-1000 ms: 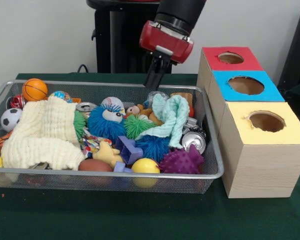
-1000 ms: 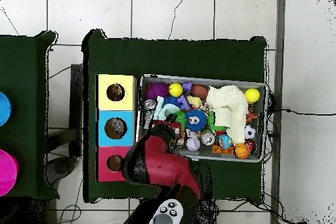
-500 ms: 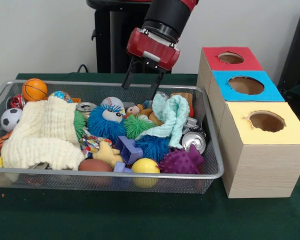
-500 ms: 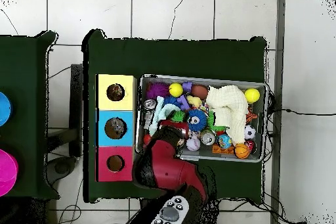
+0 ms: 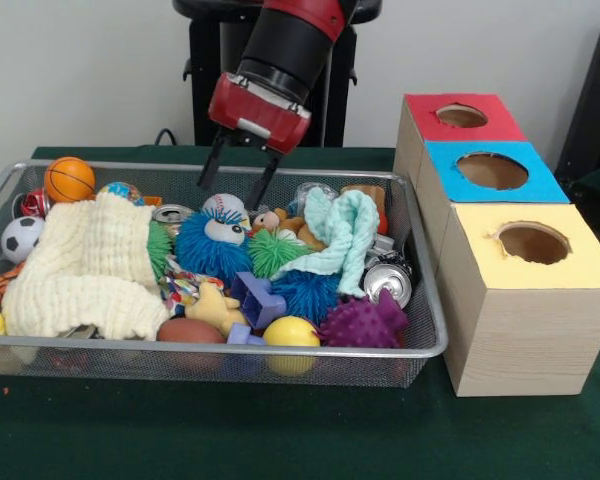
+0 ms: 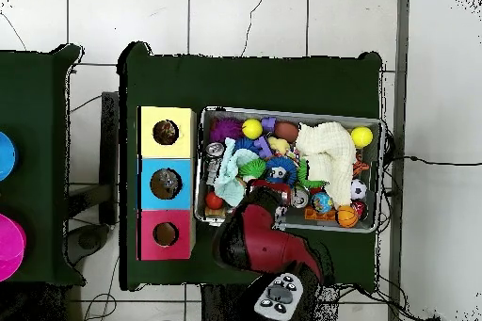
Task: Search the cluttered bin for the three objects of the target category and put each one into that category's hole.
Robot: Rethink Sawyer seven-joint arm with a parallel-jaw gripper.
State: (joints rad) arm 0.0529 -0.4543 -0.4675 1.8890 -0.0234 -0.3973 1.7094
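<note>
1. While its two thin black fingers stand spread and empty, the gripper (image 5: 230, 185) hangs over the wire-mesh bin (image 5: 420, 290), above the small white baseball (image 5: 225, 206).
2. Just beside the baseball sits a fuzzy blue ball with googly eyes (image 5: 212, 245).
3. Against the bin's side stand three wood-grain boxes, each with a round hole: red (image 5: 461, 116), blue (image 5: 491, 170), yellow (image 5: 532, 242).

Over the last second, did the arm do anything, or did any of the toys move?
The gripper slid sideways above the bin, away from the boxes, towards the baseball. Its fingers, together a second ago, are now spread. It holds nothing. The toys and cloths lie as before.
</note>
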